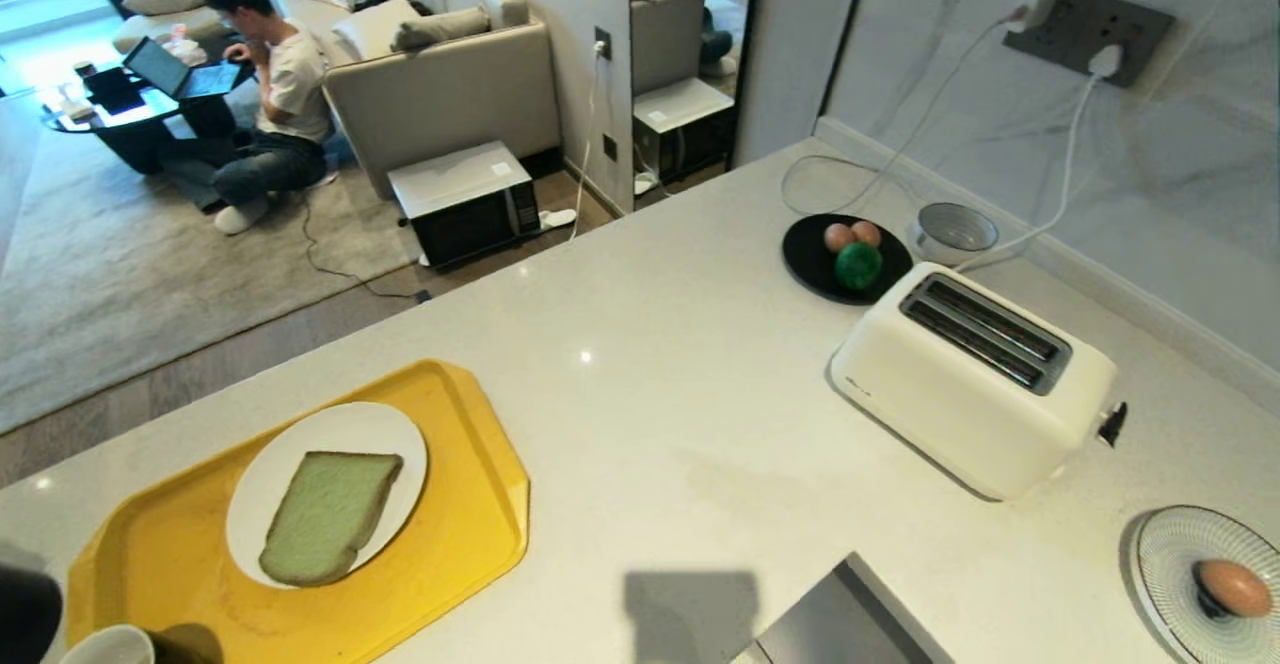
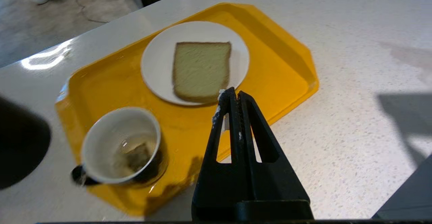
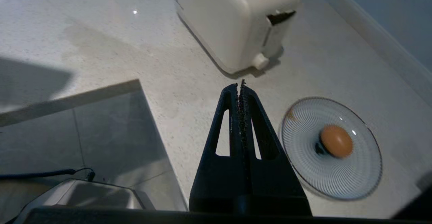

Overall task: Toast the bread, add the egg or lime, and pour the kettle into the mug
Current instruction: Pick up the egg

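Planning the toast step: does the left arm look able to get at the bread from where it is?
Probably yes: the shut left gripper hangs just short of the bread, which lies uncovered on its white plate.

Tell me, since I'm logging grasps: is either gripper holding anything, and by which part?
Nothing is held. The left gripper is shut empty above the yellow tray; the right gripper is shut empty above the counter.

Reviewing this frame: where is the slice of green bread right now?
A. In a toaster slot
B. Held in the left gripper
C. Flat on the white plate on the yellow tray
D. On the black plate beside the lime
C: the bread lies flat on the white plate on the yellow tray, while the toaster slots look empty and the left gripper is shut on nothing.
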Tool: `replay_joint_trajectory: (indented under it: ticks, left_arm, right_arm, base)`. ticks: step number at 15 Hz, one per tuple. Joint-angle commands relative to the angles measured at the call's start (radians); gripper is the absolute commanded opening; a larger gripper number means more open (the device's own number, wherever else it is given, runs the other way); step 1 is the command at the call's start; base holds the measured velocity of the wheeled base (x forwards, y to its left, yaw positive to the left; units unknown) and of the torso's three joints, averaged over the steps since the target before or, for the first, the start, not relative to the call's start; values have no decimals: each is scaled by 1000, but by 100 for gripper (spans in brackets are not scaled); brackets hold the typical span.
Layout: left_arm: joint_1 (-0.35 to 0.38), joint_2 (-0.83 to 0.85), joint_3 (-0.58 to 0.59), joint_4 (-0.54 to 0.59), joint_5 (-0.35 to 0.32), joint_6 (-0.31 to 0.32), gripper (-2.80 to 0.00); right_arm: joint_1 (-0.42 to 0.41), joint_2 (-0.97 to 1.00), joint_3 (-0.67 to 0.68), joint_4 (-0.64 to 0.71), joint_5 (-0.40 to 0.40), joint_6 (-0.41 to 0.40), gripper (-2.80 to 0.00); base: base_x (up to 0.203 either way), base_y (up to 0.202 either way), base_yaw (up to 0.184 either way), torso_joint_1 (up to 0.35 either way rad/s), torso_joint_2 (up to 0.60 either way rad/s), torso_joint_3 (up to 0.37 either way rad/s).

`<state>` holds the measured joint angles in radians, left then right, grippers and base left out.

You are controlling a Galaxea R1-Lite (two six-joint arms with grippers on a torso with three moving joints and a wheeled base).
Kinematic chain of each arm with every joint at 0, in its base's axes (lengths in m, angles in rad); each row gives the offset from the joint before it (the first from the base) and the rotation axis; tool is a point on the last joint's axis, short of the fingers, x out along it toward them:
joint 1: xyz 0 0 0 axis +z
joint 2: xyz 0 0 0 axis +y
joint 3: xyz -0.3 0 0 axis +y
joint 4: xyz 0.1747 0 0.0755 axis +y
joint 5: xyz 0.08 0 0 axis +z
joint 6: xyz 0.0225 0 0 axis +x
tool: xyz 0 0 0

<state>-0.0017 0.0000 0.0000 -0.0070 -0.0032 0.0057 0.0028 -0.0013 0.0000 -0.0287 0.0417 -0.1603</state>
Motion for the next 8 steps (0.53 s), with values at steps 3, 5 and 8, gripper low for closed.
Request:
replay_joint_trajectory:
  ticks: [3,5,8]
  left_arm:
    - [0,0,0,-1,0,-1,-280]
    - [0,0,0,-1,0,-1,-280]
    - [0,0,0,-1,0,-1,-280]
  right_arm:
    - [0,1,2,0,2,-2,-280]
    - [0,1,2,1,1,-4,-280]
    - [0,1,2,17,1,-2,-280]
  base:
    - [2,7,-172,1,4,3]
    - [3,10,-172,2,4,0]
    - [1,7,-162,3,4,2]
